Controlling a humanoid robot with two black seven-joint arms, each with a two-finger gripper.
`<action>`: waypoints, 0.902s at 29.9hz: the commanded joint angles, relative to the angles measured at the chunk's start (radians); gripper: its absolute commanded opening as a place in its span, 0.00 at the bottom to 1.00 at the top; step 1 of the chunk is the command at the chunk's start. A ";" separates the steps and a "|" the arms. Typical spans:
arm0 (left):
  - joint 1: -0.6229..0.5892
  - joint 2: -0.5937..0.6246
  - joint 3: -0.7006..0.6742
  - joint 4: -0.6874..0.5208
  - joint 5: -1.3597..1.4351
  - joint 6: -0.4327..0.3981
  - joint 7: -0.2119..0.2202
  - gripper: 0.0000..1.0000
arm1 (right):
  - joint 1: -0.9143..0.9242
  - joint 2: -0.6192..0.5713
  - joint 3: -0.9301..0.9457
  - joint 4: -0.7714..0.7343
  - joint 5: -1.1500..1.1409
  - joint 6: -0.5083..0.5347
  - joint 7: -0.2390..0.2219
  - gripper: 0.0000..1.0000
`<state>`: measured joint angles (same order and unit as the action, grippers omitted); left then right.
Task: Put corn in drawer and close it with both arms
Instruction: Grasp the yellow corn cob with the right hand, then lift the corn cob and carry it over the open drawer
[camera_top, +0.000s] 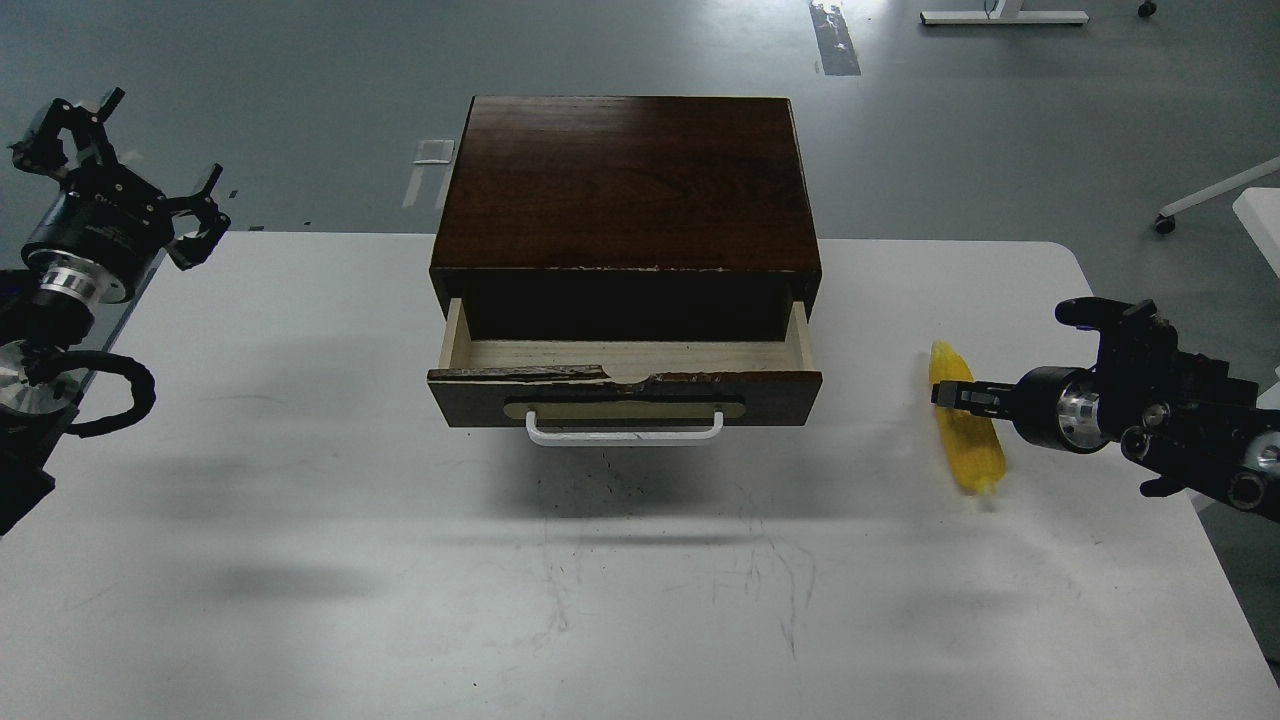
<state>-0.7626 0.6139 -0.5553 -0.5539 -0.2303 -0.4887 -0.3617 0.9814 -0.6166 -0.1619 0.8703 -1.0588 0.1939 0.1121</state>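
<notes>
The yellow corn (975, 455) lies on the white table (300, 500) to the right of the drawer, its tapered end pointing away from me. The drawer (625, 392) is pulled out of the dark cabinet (625, 180); its pale interior shows nothing inside, and its white handle (625, 432) faces me. My right gripper (950, 393) reaches in from the right and sits over the upper part of the corn. It is seen edge-on, so I cannot tell its fingers apart. My left gripper (130, 155) is open and empty, raised off the table's far left corner.
The table's right edge (1215, 560) runs close to the corn. Grey floor lies beyond the table, with a chair base (1200, 200) at the right.
</notes>
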 joint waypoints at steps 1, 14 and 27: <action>0.000 0.004 0.000 0.000 0.000 0.000 0.001 0.98 | 0.020 -0.008 0.008 0.003 0.003 -0.002 0.004 0.27; -0.001 0.021 0.015 -0.004 0.020 0.000 0.012 0.98 | 0.475 -0.109 0.021 0.084 0.010 -0.001 0.127 0.14; -0.001 0.050 0.015 -0.011 0.020 0.000 0.004 0.98 | 0.678 0.095 0.016 0.222 -0.283 -0.001 0.136 0.13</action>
<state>-0.7656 0.6554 -0.5399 -0.5648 -0.2093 -0.4887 -0.3566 1.6413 -0.5580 -0.1466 1.0768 -1.2623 0.1934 0.2421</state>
